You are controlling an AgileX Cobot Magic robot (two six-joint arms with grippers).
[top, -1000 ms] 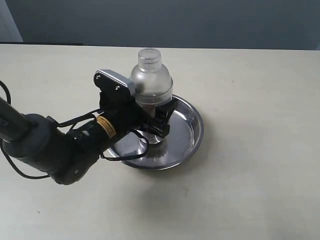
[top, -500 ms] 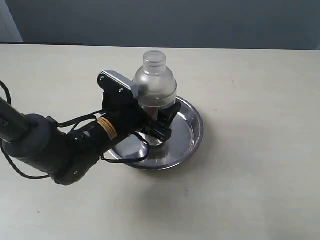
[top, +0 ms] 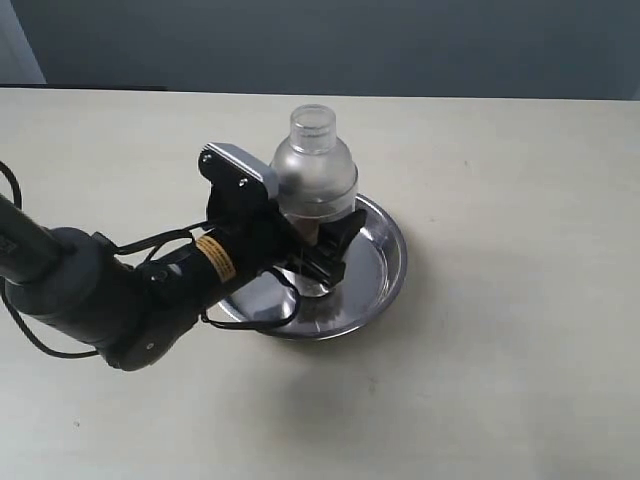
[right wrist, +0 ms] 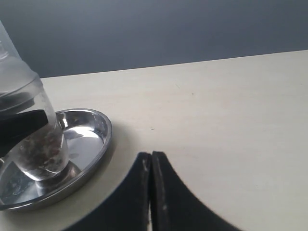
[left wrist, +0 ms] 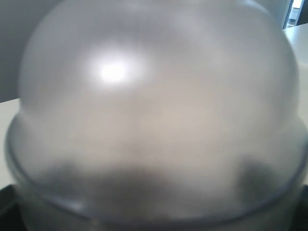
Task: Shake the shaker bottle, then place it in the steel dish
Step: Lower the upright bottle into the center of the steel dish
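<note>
Our left tool (top: 318, 238) clamps shaker bottle (top: 314, 170) | upright, base low inside steel dish (top: 392, 250) | we judge release next | right tool (right wrist: 151, 178) pinched together, empty

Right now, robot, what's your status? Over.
Left fingers shut on shaker bottle, upright in steel dish, not released. Right fingers shut, off to the side. Nothing in the way.

The shaker bottle (top: 315, 170) stands upright within the rim of the steel dish (top: 388, 250) on the pale surface (top: 520, 320). The left gripper (top: 320, 250) reaches in from the left, its jaws clamped around the bottle's lower body.
</note>
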